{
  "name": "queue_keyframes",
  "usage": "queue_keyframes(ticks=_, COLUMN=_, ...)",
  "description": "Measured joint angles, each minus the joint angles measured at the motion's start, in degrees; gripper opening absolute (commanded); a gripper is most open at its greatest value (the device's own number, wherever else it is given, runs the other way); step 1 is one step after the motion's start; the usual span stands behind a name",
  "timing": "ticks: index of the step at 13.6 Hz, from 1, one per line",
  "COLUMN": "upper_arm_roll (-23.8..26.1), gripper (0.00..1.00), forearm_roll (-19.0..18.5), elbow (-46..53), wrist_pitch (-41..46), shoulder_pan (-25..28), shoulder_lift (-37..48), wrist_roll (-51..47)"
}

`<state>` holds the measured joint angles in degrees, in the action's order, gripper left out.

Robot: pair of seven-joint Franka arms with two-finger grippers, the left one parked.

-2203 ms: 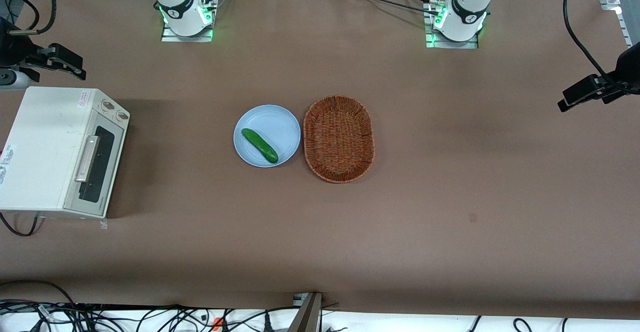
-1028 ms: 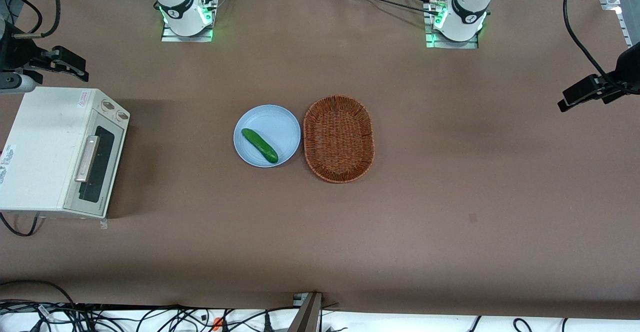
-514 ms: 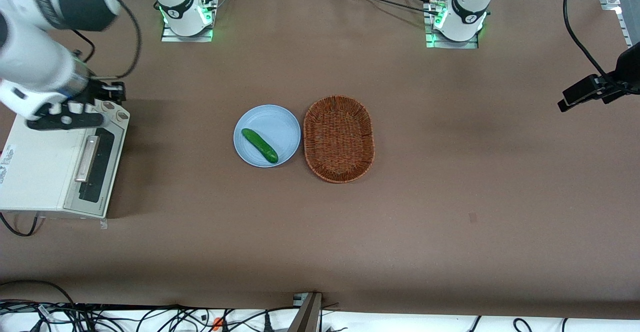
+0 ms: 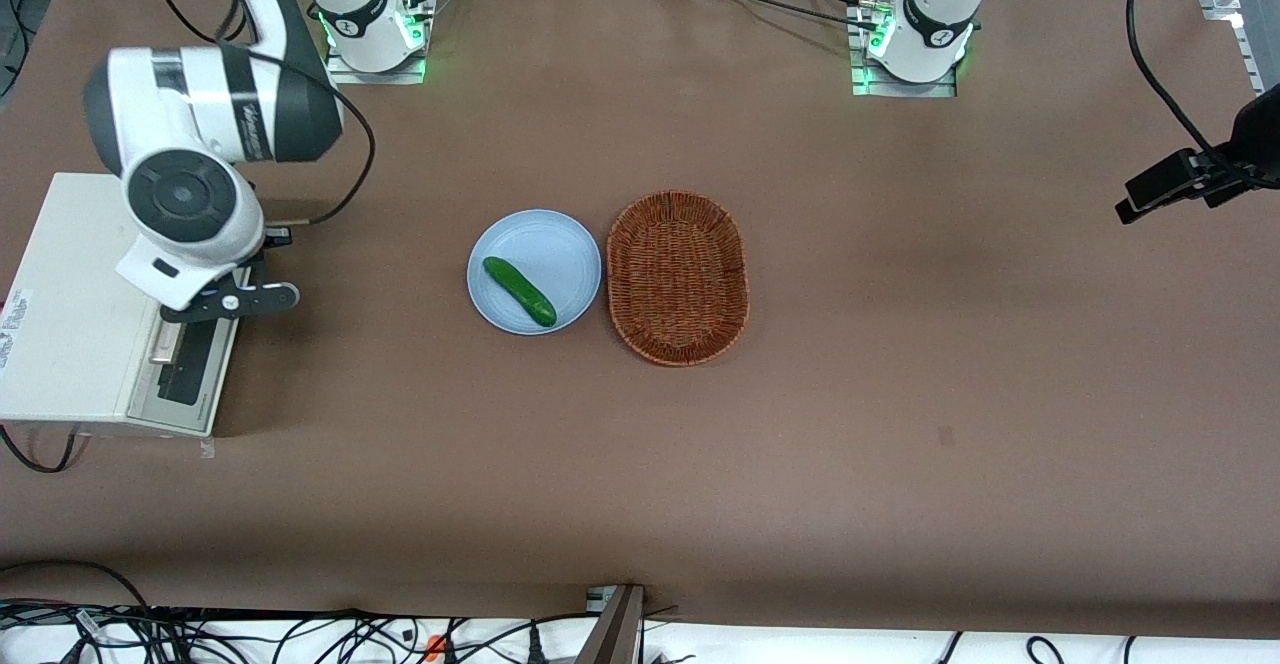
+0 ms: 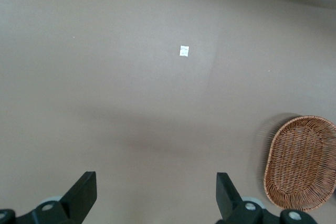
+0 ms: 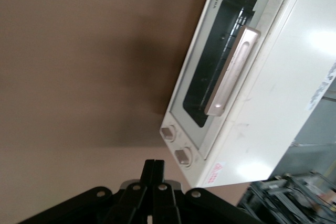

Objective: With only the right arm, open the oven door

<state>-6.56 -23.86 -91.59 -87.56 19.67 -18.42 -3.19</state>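
The oven door [image 4: 190, 359] is shut, with the right arm's hand [image 4: 232, 301] poised above it.

The door faces the middle of the tabletop [image 4: 900, 394] from a cream-white toaster oven [image 4: 70, 314] that stands at the working arm's end, about midway between the edge nearest the front camera and the edge where the arm bases are bolted. Its beige bar handle [image 6: 232, 71] stands out from the door along the upper part of the dark glass, and two knobs [image 6: 176, 144] sit beside the window. The right arm [image 4: 200, 164] reaches over the oven's top, its round grey-capped wrist above the knob end of the front. In the wrist view the hand's two fingers [image 6: 154, 182] are pressed together, holding nothing, clear of the handle. Near the tabletop's centre a blue plate [image 4: 560, 244] carries a cucumber [image 4: 519, 291], with a wicker basket [image 4: 678, 277] just beside it.
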Motion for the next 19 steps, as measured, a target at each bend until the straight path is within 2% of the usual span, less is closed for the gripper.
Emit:
queue_keyframes(ticks=5, upper_arm_roll=-0.7, gripper=0.0, forearm_roll=-5.4, elbow=0.0, wrist_pitch=-1.3, shoulder_pan=-0.5, shoulder_lift=-4.8, wrist_roll=0.0)
queue_keyframes(ticks=8, upper_arm_roll=-1.1, gripper=0.0, forearm_roll=-8.0, elbow=0.0, wrist_pitch=-2.5, shoulder_pan=-2.5, shoulder_lift=-6.9, wrist_roll=0.5)
queue_keyframes(ticks=12, upper_arm_roll=-1.2, gripper=0.0, forearm_roll=-9.8, elbow=0.0, wrist_pitch=-5.2, shoulder_pan=-6.0, shoulder_lift=-8.4, wrist_roll=2.6)
queue_keyframes(ticks=19, upper_arm_roll=-1.2, gripper=0.0, forearm_roll=-11.2, elbow=0.1, wrist_pitch=-7.4, shoulder_pan=-7.0, shoulder_lift=-10.0, wrist_roll=3.1)
